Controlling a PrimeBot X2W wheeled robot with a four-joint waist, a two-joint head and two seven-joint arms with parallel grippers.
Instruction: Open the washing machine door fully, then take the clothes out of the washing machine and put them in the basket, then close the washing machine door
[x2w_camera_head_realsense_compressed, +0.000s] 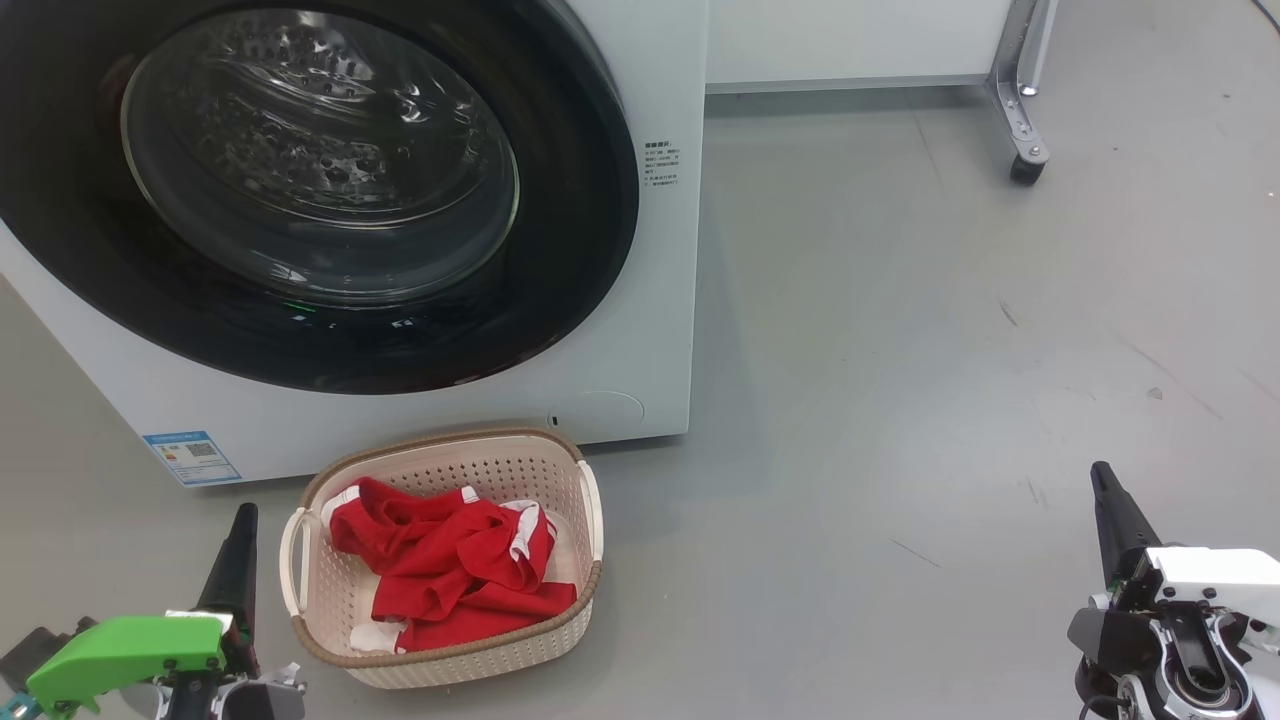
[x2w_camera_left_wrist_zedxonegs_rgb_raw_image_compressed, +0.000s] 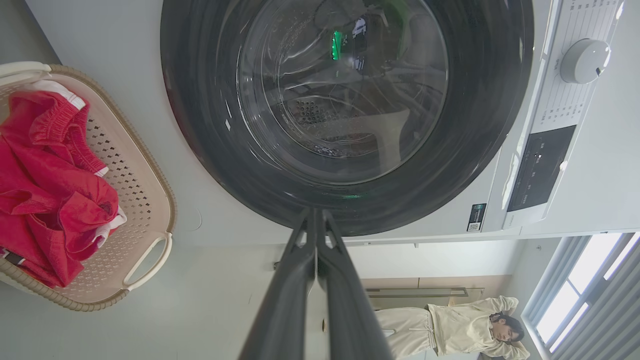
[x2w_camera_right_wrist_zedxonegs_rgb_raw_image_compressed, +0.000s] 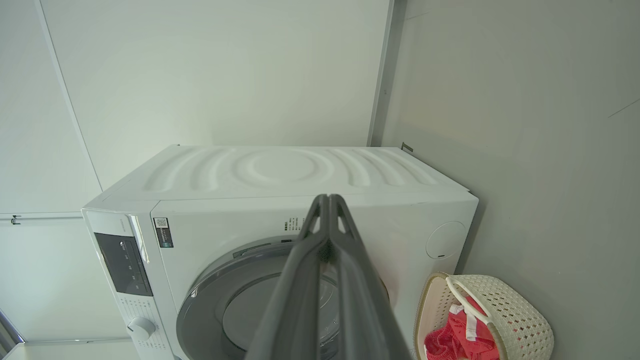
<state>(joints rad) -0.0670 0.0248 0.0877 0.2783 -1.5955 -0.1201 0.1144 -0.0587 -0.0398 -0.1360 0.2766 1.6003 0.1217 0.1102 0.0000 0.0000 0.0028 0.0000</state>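
Observation:
The white washing machine (x2w_camera_head_realsense_compressed: 640, 330) stands ahead with its round black-rimmed door (x2w_camera_head_realsense_compressed: 320, 190) closed flat against the front; steel drum shows through the glass. On the floor before it sits the cream basket (x2w_camera_head_realsense_compressed: 330, 590) holding the red clothes (x2w_camera_head_realsense_compressed: 450, 570) with white trim. My left gripper (x2w_camera_head_realsense_compressed: 243, 515) rests low at the left beside the basket, fingers pressed together and empty. My right gripper (x2w_camera_head_realsense_compressed: 1103, 475) sits low at the right, well away from the basket, also shut and empty. In the left wrist view the shut fingers (x2w_camera_left_wrist_zedxonegs_rgb_raw_image_compressed: 316, 215) point at the door (x2w_camera_left_wrist_zedxonegs_rgb_raw_image_compressed: 345, 100).
Grey floor (x2w_camera_head_realsense_compressed: 900, 350) spreads to the right of the machine. A metal leg on a castor (x2w_camera_head_realsense_compressed: 1027, 165) stands at the back right by a white panel. A person in pale clothes (x2w_camera_left_wrist_zedxonegs_rgb_raw_image_compressed: 450, 325) appears in the left wrist view. The control panel and dial (x2w_camera_left_wrist_zedxonegs_rgb_raw_image_compressed: 584, 60) sit beside the door.

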